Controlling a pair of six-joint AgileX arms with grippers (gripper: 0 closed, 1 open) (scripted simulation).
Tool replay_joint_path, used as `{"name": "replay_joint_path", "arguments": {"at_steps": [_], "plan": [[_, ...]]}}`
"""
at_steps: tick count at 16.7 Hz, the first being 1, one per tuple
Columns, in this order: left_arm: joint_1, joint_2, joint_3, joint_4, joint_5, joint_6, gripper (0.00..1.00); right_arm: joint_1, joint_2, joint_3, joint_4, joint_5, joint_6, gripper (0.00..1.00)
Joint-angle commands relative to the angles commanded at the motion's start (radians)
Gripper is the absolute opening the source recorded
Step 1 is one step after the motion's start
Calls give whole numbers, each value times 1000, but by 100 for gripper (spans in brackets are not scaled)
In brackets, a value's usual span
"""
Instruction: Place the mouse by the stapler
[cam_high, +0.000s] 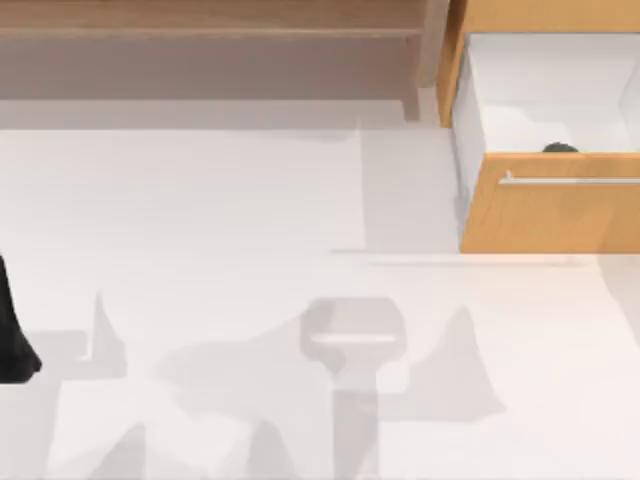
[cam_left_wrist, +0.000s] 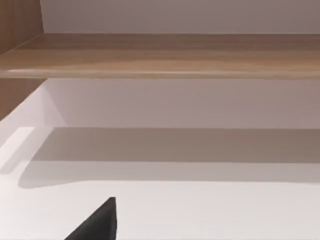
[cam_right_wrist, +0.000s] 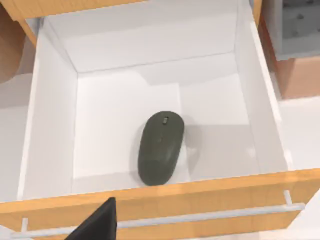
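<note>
The mouse (cam_right_wrist: 161, 147), dark grey with a rounded top, lies flat on the white floor of the open drawer (cam_right_wrist: 50, 125), close behind the orange drawer front (cam_right_wrist: 200, 192). In the top view only its top edge peeks over that front, mouse (cam_high: 560, 148). A black part of my right gripper (cam_right_wrist: 97, 222) shows above the drawer front, on the near side of the mouse and apart from it. My left arm (cam_high: 14, 335) is parked at the table's far left edge. The stapler is out of view.
The drawer (cam_high: 475, 120) sticks out over the table at the back right, with a silver handle (cam_high: 570, 181) on its front. A wooden shelf (cam_high: 200, 30) runs along the back. White tabletop (cam_high: 250, 200) stretches across the middle and left.
</note>
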Motion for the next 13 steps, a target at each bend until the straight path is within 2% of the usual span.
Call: {"name": "replay_joint_path", "arguments": {"at_steps": [7, 13], "plan": [[0, 0, 0, 0, 0, 0, 100, 53, 727, 621, -348, 18, 114, 100], [0, 0, 0, 0, 0, 0, 100, 69, 1174, 993, -570, 15, 223, 100]]}}
